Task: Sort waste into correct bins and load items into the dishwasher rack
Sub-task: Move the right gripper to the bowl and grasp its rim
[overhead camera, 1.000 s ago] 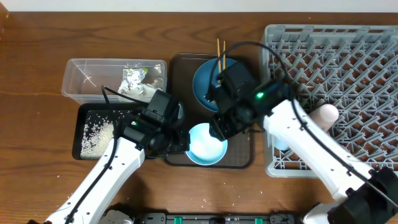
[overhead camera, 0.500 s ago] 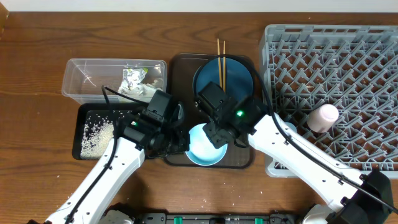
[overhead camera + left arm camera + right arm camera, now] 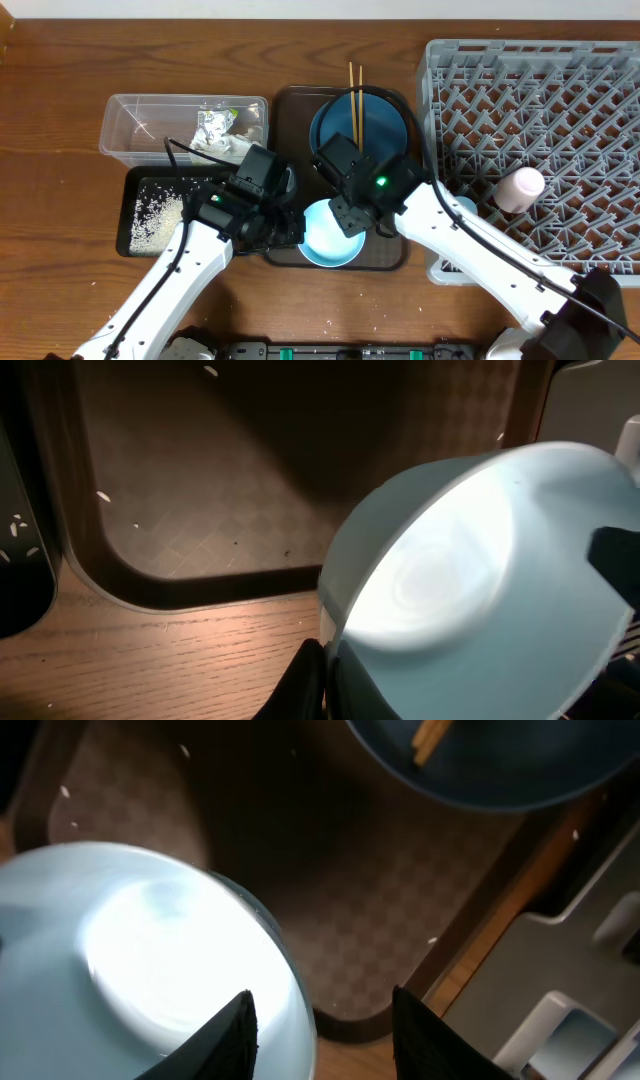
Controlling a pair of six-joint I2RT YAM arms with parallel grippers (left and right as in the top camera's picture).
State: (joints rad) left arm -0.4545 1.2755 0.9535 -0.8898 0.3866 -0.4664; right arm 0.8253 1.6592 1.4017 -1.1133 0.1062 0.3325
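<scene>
My left gripper (image 3: 325, 682) is pinched tight on the bowl (image 3: 470, 580) rim. The bowl is held above the front of the tray (image 3: 392, 255), just in front of the plate (image 3: 378, 125). The right gripper (image 3: 322, 1025) hangs over the bowl's opposite edge, jaws roughly half apart, with the rim between the fingers. It isn't gripping anything as far as I can see.

I can read no text, number or brand on any of my feeds. The only printing I see is on the green-yellow wrapper (image 3: 213, 124) in the clear tub (image 3: 130, 112), beyond my left gripper (image 3: 290, 228) and off to its left. It is too small to make out.
</scene>
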